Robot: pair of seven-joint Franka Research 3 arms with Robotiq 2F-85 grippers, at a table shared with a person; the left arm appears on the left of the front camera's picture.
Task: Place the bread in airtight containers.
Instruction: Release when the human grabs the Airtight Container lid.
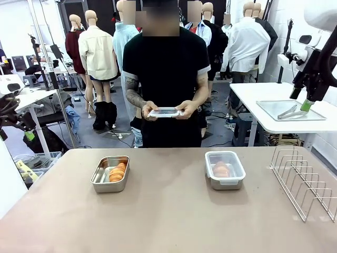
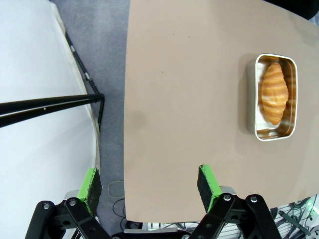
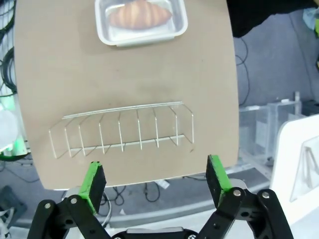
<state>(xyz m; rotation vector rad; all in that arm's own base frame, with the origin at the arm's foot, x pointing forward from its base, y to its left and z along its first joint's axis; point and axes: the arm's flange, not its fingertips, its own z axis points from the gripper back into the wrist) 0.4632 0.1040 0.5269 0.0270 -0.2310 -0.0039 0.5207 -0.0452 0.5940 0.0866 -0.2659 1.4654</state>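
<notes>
Both grippers stand wide open and hold nothing: the left gripper [image 2: 149,186] hangs over the table's [image 1: 168,216] left edge, the right gripper [image 3: 155,179] above the wire rack [image 3: 124,129] at the right. One roll [image 1: 117,172] lies in the open left pan [image 1: 110,174]; another roll [image 1: 221,169] sits in the right pan [image 1: 225,169] under its clear lid. At the far side, the person's hands [image 1: 166,112] hold a second lid [image 1: 165,112].
</notes>
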